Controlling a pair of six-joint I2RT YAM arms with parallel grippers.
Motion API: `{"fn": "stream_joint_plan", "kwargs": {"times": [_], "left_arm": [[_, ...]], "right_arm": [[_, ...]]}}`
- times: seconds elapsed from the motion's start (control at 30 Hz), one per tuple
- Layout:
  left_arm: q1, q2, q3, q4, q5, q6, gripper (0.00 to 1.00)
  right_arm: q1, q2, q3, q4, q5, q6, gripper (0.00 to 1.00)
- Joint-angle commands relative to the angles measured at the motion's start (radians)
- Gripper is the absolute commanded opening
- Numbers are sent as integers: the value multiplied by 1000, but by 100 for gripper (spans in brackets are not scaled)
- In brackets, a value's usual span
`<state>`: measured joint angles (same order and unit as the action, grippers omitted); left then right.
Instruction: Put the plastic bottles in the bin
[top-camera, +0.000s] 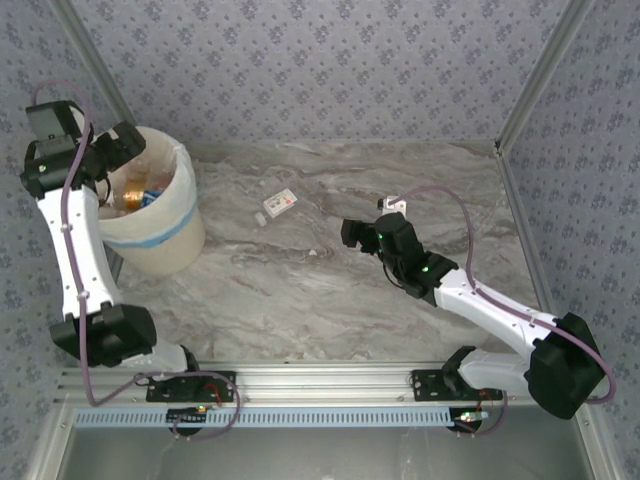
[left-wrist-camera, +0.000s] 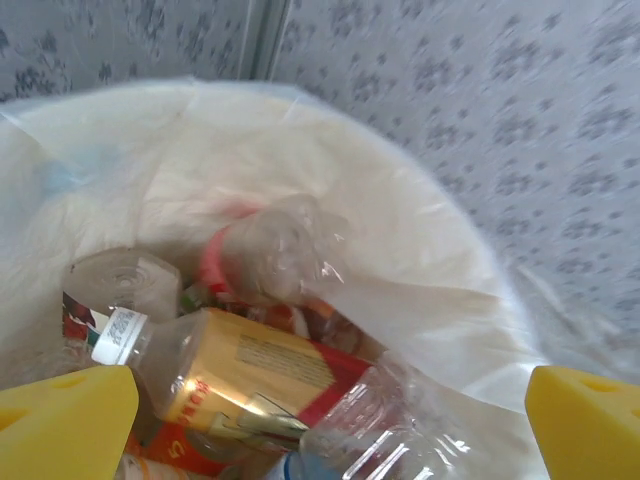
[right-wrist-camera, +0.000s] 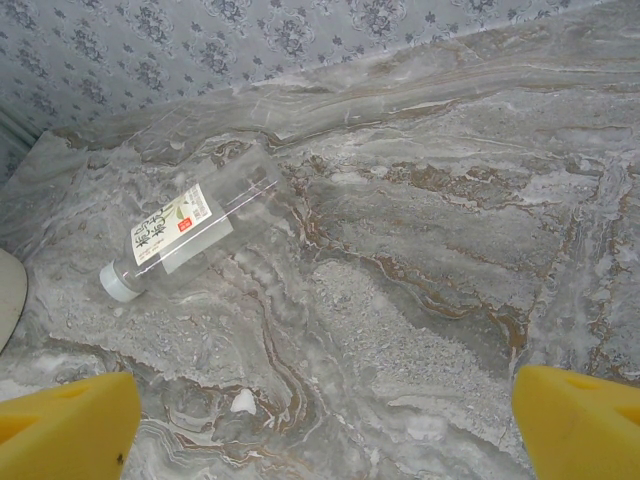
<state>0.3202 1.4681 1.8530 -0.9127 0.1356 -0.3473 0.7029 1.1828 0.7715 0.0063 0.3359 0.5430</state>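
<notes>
- L gripper (left-wrist-camera: 322, 425): jaws wide apart, yellow fingertips (left-wrist-camera: 60, 420) at the bottom corners of the L wrist view, nothing between them. In the top view it (top-camera: 125, 145) hangs over the bin's mouth at the far L of the table.
- Bin (top-camera: 170, 240): cream-white, upright, pale blue band round its wall, translucent bag liner (left-wrist-camera: 400, 300) folded over the rim.
- Inside the bin: pile of plastic bottles. One w/ gold-and-red label and white cap (left-wrist-camera: 240, 375) lies on its side on top; a crumpled clear one w/ a red ring (left-wrist-camera: 265, 255) sits behind it; another clear one (left-wrist-camera: 385, 430) lies nearer the camera. Labels below are too jumbled to read.
- R gripper (right-wrist-camera: 320, 425): jaws spread apart, empty, held above the marble table (top-camera: 330, 300) near its middle (top-camera: 352, 232), pointing L.
- Loose bottle (right-wrist-camera: 185, 235): clear, pale label, white cap, on its side on the table, well apart from the R gripper and between it and the bin (top-camera: 279, 205).
- Small white item w/ a red patch (top-camera: 392, 203) lies just behind the R arm; can't tell what kind.
- Tiny white scrap (right-wrist-camera: 243, 402) on the table under the R gripper.
</notes>
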Motion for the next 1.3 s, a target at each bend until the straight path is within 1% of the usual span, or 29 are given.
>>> {"fn": "stream_joint_plan", "kwargs": {"times": [0.0, 0.13, 0.3, 0.47, 0.63, 0.77, 0.93, 1.07, 1.17, 1.27], "left_arm": [[-47, -52, -25, 25, 45, -55, 99], [-214, -67, -61, 38, 38, -19, 99], [-389, -28, -95, 79, 26, -33, 100], [-545, 69, -104, 111, 9, 19, 99], [-650, 228, -19, 66, 3, 127, 99], [-702, 376, 85, 26, -20, 227, 99], [-718, 541, 204, -13, -35, 355, 99], [-718, 610, 213, -1, 5, 489, 100], [-718, 642, 208, 14, 6, 573, 100], [-716, 669, 196, 34, 37, 662, 99]], "right_arm": [[7, -4, 37, 0, 3, 0, 98], [6, -3, 37, -2, 8, -2, 98], [6, 1, 34, 0, 7, 4, 98], [5, -3, 32, -16, 12, 8, 98], [4, -24, 25, -32, 28, 8, 98], [3, -48, 7, -34, 42, 8, 98], [1, -77, 0, -58, 56, 11, 98], [1, -118, -6, -93, 80, 8, 98], [-1, -156, -23, -112, 103, 8, 98], [-4, -184, -39, -122, 114, 16, 98]]}}
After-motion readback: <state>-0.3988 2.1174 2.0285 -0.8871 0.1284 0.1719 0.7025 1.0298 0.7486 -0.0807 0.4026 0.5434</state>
